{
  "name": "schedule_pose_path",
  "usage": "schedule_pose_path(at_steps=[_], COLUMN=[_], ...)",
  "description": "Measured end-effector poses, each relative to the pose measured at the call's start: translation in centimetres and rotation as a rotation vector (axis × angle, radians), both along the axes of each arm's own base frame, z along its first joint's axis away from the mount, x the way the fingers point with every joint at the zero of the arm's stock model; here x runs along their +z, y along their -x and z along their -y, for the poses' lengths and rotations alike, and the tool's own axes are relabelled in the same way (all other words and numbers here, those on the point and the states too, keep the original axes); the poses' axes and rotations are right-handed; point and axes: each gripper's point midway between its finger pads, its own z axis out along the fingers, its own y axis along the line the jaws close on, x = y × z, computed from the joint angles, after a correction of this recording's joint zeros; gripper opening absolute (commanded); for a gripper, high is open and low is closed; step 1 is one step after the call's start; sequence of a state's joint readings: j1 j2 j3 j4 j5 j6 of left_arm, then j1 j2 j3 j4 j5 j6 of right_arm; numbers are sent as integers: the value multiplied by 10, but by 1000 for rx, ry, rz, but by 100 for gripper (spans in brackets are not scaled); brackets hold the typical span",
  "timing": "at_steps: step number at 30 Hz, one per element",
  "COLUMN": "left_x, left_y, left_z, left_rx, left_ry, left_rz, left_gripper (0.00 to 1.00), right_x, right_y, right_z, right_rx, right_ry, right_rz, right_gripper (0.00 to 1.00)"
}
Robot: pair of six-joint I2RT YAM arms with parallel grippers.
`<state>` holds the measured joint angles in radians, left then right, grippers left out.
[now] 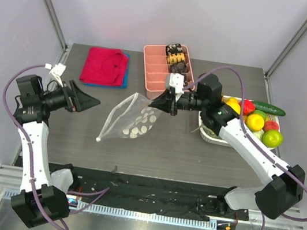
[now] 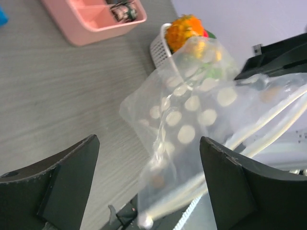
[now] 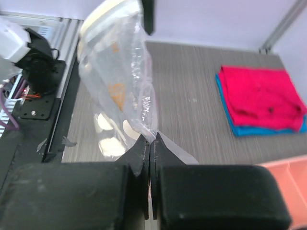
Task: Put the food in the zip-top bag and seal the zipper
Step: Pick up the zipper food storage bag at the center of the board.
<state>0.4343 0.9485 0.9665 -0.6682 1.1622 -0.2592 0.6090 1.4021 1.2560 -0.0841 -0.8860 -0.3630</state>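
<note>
The clear polka-dot zip-top bag [image 1: 132, 120] hangs off the table, held by one corner in my right gripper [image 1: 160, 103], which is shut on it. The right wrist view shows the jaws pinching the bag's plastic [image 3: 120, 72] at the fingertips [image 3: 152, 141]. The zipper's white slider knob [image 1: 98, 139] is at the bag's low left end, and it also shows in the left wrist view [image 2: 144, 221]. My left gripper [image 1: 88, 102] is open and empty, left of the bag and facing it [image 2: 192, 120]. The food sits in a white basket [image 1: 204, 133] at the right: red [image 1: 248, 106], green [image 1: 272, 138], yellow-green [image 1: 260, 115].
A pink tray [image 1: 154, 71] with dark snacks stands at the back centre. A red cloth [image 1: 103, 65] on a blue one lies at the back left. The basket also holds a lemon [image 1: 254, 122], an orange fruit [image 1: 234, 104] and a cucumber [image 1: 270, 108].
</note>
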Motion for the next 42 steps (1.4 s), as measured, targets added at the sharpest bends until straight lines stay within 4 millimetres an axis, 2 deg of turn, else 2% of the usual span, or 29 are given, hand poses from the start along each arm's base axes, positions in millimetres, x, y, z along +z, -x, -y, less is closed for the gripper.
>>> schedule_pose_path(at_steps=[3, 6, 8, 11, 16, 22, 27, 30, 32, 33, 34, 35, 36, 37, 38, 40, 41, 42], left_x=[20, 33, 36, 35, 35, 18, -10, -15, -17, -16, -16, -14, -12, -8, -4, 2, 2, 2], left_y=[8, 20, 33, 53, 68, 61, 74, 77, 76, 76, 76, 75, 75, 75, 74, 69, 66, 62], left_z=[10, 21, 30, 42, 55, 62, 80, 81, 79, 78, 78, 77, 77, 77, 77, 74, 72, 69], left_rx=[-80, -156, -201, -250, -302, -354, -471, -481, -475, -473, -472, -471, -468, -460, -440, -379, -340, -295], left_ry=[0, 5, 2, -20, -59, -80, -131, -166, -188, -196, -201, -205, -205, -203, -196, -195, -200, -208], left_rz=[122, 197, 242, 309, 379, 349, 287, 283, 285, 284, 284, 284, 282, 278, 258, 230, 210, 181], left_gripper=[73, 69, 66, 64, 57, 53, 44, 31, 8, 0, 0, 0, 0, 0, 0, 0, 0, 0], right_x=[-1, -15, -21, -19, -10, 0, 5, 6, 6, 5, 4, 5, 5, 3, 1, -7, -14, -20], right_y=[19, 21, 21, 22, 23, 23, 23, 22, 21, 21, 20, 19, 17, 13, 6, -11, -21, -30], right_z=[0, 2, 3, 2, -1, -2, -3, -5, -5, -6, -6, -7, -8, -10, -13, -21, -25, -28], right_rx=[54, 56, 56, 59, 65, 60, 57, 56, 55, 54, 53, 50, 41, 29, 2, -61, -101, -140], right_ry=[-30, -28, -20, -28, -64, -98, -116, -124, -125, -126, -126, -129, -134, -139, -147, -154, -154, -151], right_rz=[57, 66, 57, 58, 43, 26, 10, 8, 3, 0, -5, -6, -14, -38, -58, -132, -182, -229], right_gripper=[1, 1, 1, 1, 1, 1, 1, 1, 1, 1, 4, 29, 42, 51, 69, 76, 85, 86])
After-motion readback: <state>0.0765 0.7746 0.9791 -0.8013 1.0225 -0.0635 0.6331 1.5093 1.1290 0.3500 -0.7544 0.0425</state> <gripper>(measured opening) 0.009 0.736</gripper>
